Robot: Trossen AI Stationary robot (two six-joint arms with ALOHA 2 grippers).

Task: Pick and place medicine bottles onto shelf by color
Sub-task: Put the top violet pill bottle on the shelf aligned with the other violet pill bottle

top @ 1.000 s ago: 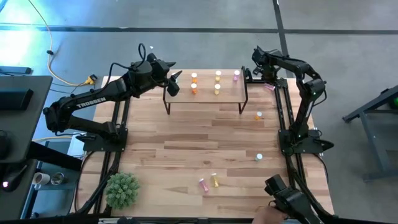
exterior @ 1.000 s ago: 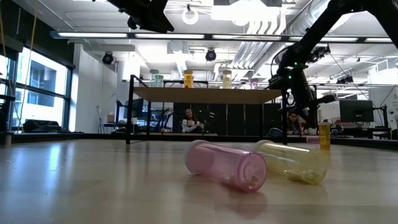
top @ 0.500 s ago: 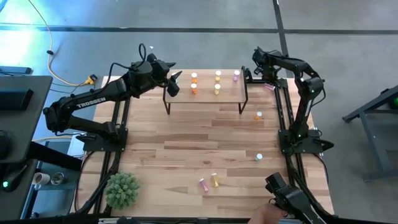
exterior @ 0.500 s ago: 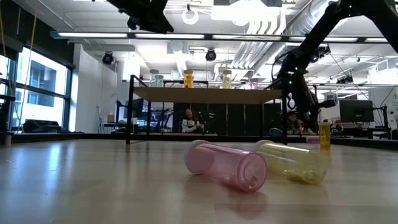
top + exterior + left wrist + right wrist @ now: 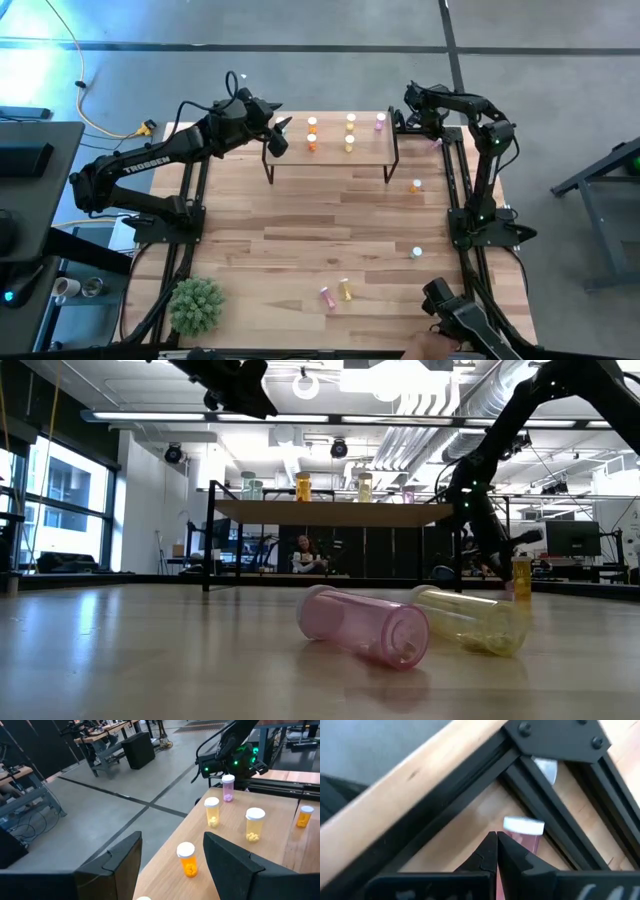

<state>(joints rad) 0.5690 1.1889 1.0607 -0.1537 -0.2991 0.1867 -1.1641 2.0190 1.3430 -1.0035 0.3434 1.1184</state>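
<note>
The low light-wood shelf [image 5: 330,135] on black legs stands at the table's far middle. It carries orange, yellow and pink bottles [image 5: 188,860] [image 5: 212,811] [image 5: 228,787]. My left gripper [image 5: 280,133] is open and empty, above the shelf's left end. My right gripper [image 5: 496,845] is shut at the table's far right corner [image 5: 428,132]. It points down at a pink bottle [image 5: 522,832] that lies on its side between black frame bars. On the table are a standing orange bottle [image 5: 416,185], another standing bottle [image 5: 417,253], and a pink [image 5: 365,624] and a yellow [image 5: 470,620] bottle lying near the front. My right gripper's shut fingertips [image 5: 490,845] stand right in front of the lying pink bottle's body, just below its white cap [image 5: 522,826]. They come from above. I cannot tell whether they touch it.
Black frame bars [image 5: 560,805] cross close around the pink bottle at the far right corner. A green plant [image 5: 196,305] sits at the near left corner. A person's hand holds a dark control arm at the near right edge.
My right arm has lowered a little toward the pink bottle at the table's far right corner, its fingers staying shut. My left arm has kept still.
</note>
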